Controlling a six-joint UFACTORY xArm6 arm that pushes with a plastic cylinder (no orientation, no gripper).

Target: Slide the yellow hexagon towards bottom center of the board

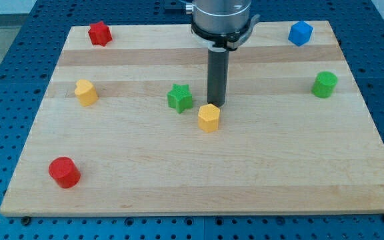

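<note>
The rod has no pincer, so it holds nothing; my tip [217, 105] stands just behind the yellow hexagon [209, 117], near the bench [259, 173] centre, and should push straight toward the near edge, staying centred.

A red star [99, 33] sits near the board's [259, 173] top-left corner, a blue block [300, 33] near the top-right. A green cylinder [324, 85] stands by the right edge, a yellow block [85, 92] by the left, a green star [180, 97] mid-board, a red cylinder [64, 172] near the bottom-left corner.
</note>
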